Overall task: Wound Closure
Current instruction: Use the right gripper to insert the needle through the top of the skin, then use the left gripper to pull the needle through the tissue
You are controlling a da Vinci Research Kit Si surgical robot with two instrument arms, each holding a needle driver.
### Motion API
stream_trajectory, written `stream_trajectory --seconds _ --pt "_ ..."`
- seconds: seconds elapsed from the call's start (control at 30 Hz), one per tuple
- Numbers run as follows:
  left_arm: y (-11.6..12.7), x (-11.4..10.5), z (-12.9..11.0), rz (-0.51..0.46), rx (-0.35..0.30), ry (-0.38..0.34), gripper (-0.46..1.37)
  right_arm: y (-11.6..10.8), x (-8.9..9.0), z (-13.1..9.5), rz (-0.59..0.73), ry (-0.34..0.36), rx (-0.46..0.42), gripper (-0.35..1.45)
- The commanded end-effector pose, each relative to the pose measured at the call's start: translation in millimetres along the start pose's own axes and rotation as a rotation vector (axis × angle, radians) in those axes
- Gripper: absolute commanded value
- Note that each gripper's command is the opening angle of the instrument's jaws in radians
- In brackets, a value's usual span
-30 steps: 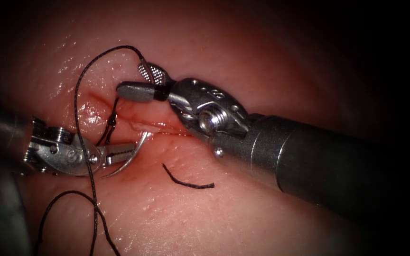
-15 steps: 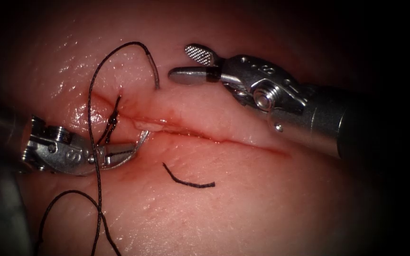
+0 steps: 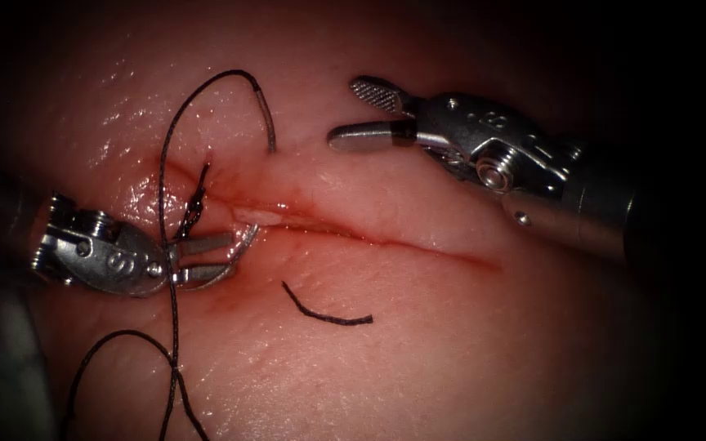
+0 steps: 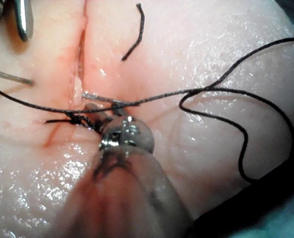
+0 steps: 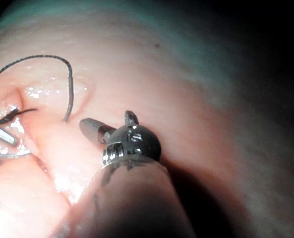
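The needle [image 3: 243,245] sits in the tissue [image 3: 418,359] at the left end of the cut [image 3: 386,238]. Its grey tail [image 3: 267,122] sticks out on the far side, and its tip end curves out at the cut. My left tool [image 3: 226,255] has its jaws open around that tip end; the needle [image 4: 102,98] lies just ahead of them. My right tool [image 3: 346,112] hangs open and holds nothing, to the right of the tail [image 5: 68,99]. Black thread [image 3: 165,188] arcs from the tail and drops across the left tool.
A tied stitch [image 3: 194,204] with short ends crosses the cut's left end. A loose cut piece of thread [image 3: 324,312] lies on the near side. Red fluid lines the cut. More thread loops [image 3: 116,343] lie near the picture's lower left.
My right tool let go of the needle's tail and drew back to the right. The left tool's jaws, shut beside the needle's tip end before, now stand parted.
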Motion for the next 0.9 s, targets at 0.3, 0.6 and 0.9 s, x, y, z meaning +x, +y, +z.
stream_trajectory --seconds 0.3,0.6,0.9 --pt "0.1 1.3 0.8 0.062 -0.003 0.127 0.37 0.0 -1.2 0.0 -0.016 0.005 0.005 1.20" --pt "0.0 2.1 1.7 0.084 -0.015 0.182 0.55 0.0 -2.2 -0.1 -0.025 0.009 0.006 1.19" --pt "-1.2 2.6 1.8 0.089 -0.009 0.245 -0.35 -0.3 -2.7 -0.2 -0.029 0.011 0.005 1.18"
